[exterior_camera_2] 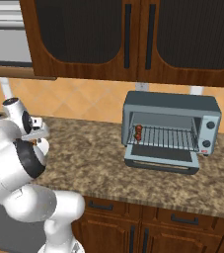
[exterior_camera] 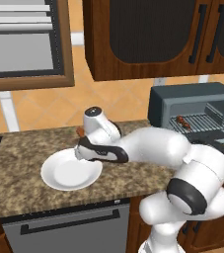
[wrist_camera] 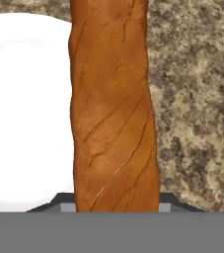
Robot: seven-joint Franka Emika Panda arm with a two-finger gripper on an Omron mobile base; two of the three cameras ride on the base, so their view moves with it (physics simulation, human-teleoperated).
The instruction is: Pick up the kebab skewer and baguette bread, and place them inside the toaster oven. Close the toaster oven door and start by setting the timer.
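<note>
A: Where is the baguette bread [wrist_camera: 113, 113] relative to the white plate [exterior_camera: 66, 173]?

B: At the plate's far right rim, partly over it and partly over the granite counter [exterior_camera: 19, 158]. In the hand view the loaf runs straight up the middle, plate on one side, stone on the other.

A: And the gripper [wrist_camera: 116, 203]?

B: Clenched on the baguette bread; its dark fingertips sit tight against both flanks of the loaf, right at the plate's edge.

A: The kebab skewer [exterior_camera_2: 138, 132]?

B: Well away from the plate, on the wire rack inside the toaster oven [exterior_camera_2: 170, 129], near its left wall.

A: The toaster oven door [exterior_camera_2: 163, 160]?

B: Folded down flat in front of the oven, far from the plate.
</note>
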